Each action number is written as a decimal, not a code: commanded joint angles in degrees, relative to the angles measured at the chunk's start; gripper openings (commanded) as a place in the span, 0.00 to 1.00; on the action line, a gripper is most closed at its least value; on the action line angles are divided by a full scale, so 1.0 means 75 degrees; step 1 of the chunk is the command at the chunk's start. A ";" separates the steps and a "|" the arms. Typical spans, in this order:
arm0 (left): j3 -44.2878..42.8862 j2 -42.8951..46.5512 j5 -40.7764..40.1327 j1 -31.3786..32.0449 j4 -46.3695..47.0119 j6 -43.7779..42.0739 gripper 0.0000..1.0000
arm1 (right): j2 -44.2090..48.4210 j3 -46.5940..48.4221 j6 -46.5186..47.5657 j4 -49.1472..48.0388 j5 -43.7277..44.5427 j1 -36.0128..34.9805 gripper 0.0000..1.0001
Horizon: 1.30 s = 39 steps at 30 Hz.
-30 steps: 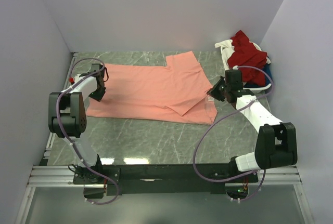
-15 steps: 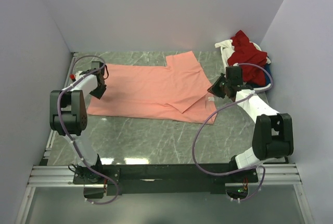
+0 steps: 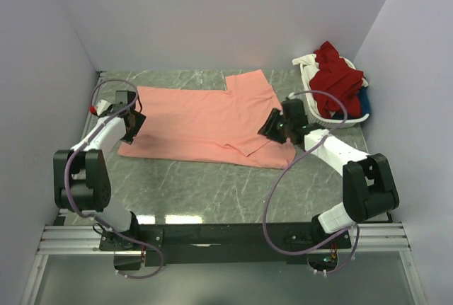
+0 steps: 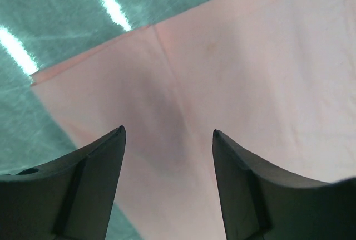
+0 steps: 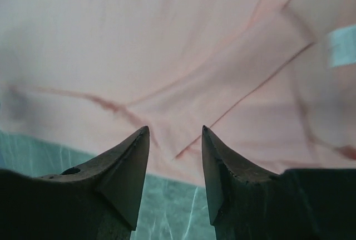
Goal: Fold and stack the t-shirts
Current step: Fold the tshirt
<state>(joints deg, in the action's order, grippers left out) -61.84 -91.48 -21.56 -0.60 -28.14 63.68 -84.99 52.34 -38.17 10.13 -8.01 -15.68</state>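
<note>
A salmon-pink t-shirt [image 3: 205, 117] lies spread flat on the green marble table, its right part folded over with a sleeve flap at the near right. My left gripper [image 3: 130, 127] hovers over the shirt's left edge. In the left wrist view the left gripper [image 4: 168, 131] is open with pink cloth [image 4: 250, 56] beneath. My right gripper [image 3: 271, 127] is above the folded right part. In the right wrist view the right gripper [image 5: 175, 128] is open over the cloth's near hem [image 5: 139, 39], and a white neck label [image 5: 342, 45] shows at the right.
A white basket [image 3: 347, 119] stands at the back right, holding a dark red shirt [image 3: 336, 71], a white one [image 3: 304, 61] and a bit of blue cloth [image 3: 363, 98]. Purple walls close in the table on three sides.
Both grippers have gone from shut to open and let go of the pink shirt. The right arm swung left, from beside the shirt's right edge to over its folded part.
</note>
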 commanded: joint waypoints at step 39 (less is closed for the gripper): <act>0.1554 0.1534 0.0461 0.0268 0.0694 -0.0241 0.69 | -0.1383 -0.0160 -0.1098 -0.1410 0.0400 -0.1636 0.19</act>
<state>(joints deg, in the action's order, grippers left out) -49.74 -81.32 -18.04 1.32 -24.21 62.67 -94.83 46.81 -46.70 0.08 -6.68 -27.42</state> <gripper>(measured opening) 0.687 0.203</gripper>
